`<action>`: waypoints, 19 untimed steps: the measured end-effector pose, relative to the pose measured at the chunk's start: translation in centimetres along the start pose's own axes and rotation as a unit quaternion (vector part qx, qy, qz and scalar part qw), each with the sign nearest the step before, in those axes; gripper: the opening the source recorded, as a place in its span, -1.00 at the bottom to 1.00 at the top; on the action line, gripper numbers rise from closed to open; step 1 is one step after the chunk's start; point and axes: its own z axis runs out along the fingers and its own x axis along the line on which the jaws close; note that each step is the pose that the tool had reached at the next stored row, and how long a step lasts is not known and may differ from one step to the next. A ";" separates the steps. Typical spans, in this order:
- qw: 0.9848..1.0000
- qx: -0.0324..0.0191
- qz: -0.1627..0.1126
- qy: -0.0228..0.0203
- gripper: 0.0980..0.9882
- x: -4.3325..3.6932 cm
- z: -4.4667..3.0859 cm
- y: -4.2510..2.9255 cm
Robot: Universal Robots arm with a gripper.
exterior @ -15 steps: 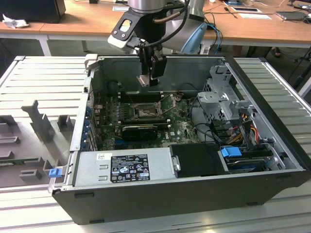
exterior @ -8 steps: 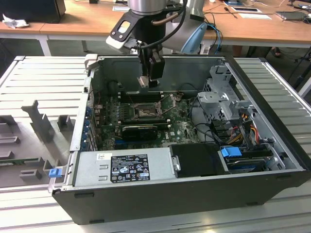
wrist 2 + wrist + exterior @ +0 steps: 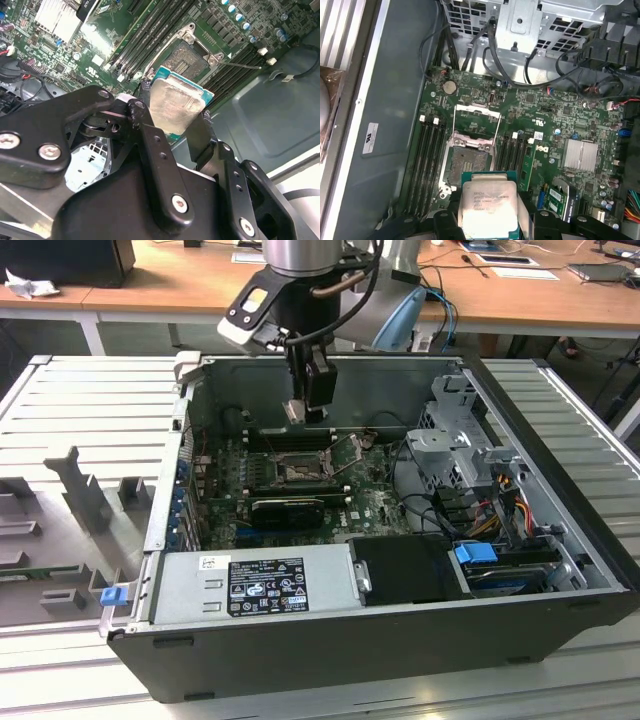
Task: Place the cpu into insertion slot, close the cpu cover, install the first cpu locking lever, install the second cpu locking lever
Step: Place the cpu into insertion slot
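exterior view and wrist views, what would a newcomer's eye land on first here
The open computer case sits in the middle of the exterior view, with the arm poised over it. In both wrist views the gripper is shut on the cpu, held above the green motherboard. On the board lies the empty insertion slot, its cpu cover swung open.

Cpu (image 3: pixel 487 207) in gripper (image 3: pixel 305 412), over motherboard (image 3: pixel 560 115), apart from insertion slot (image 3: pixel 470 164). Memory slots (image 3: pixel 429 155) flank slot. Motherboard inside computer case (image 3: pixel 350 650).
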 end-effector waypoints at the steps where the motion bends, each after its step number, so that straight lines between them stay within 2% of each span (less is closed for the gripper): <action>1: 1.000 0.000 0.000 0.000 -0.03 0.00 0.03 0.00; 11: 1.000 0.000 0.001 -0.001 -0.03 -0.01 0.52 -0.04; 19: 1.000 0.000 0.026 -0.003 -0.03 -0.01 0.64 -0.05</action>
